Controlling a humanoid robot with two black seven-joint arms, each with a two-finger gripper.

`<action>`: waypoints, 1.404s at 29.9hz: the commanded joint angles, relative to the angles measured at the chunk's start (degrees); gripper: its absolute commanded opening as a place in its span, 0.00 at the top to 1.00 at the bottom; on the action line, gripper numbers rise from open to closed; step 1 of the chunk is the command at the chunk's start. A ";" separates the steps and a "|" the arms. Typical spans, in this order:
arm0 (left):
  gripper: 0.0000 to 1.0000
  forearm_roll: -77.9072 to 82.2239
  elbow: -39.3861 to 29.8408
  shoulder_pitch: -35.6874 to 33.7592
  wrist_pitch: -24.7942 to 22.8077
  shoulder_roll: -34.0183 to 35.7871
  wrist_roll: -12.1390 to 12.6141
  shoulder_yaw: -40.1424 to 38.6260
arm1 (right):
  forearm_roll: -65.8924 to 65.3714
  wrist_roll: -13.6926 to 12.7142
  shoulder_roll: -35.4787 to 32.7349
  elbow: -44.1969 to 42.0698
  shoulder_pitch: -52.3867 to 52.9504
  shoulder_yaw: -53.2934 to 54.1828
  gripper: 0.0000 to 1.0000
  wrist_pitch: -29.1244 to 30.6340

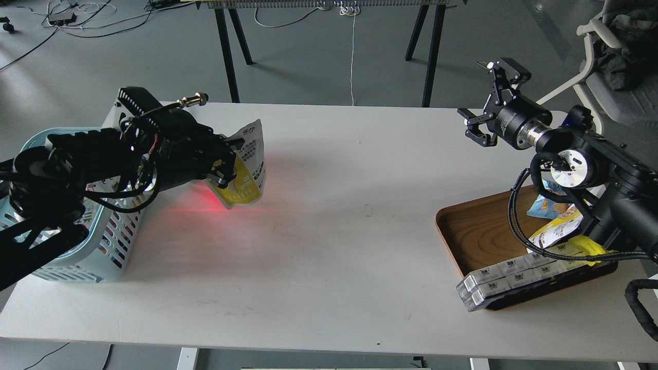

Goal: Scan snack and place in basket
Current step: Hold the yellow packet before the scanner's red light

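The snack point(248, 167) is a flat pouch showing its white printed back and a yellow edge. It hangs above the white table point(329, 241), just right of the basket. My left gripper point(226, 167) is shut on its left side. A red light glows on the table right under the pouch. The light blue slotted basket point(105, 244) stands at the table's left edge, mostly hidden behind my left arm. My right gripper point(483, 97) is open and empty, raised above the table's far right, behind the wooden tray.
A brown wooden tray point(478, 231) sits at the right with a blue snack bag point(547, 205), a yellow and white bag point(558, 231) and a long clear-wrapped pack point(506, 280) over its front rim. Table legs and a chair stand beyond the table.
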 commanded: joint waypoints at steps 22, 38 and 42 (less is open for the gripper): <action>1.00 2.47 1.47 -1.99 0.00 -2.46 2.32 0.43 | 0.00 0.06 0.37 -0.23 -0.01 -0.04 0.00 0.00; 1.00 3.26 0.77 -3.92 0.00 -1.58 2.06 2.98 | 0.00 -0.03 0.29 -0.23 -0.01 -0.04 0.00 0.00; 1.00 4.14 0.94 -4.36 0.00 -1.49 2.06 5.35 | 0.00 -0.03 0.37 -0.23 -0.01 -0.04 0.00 0.00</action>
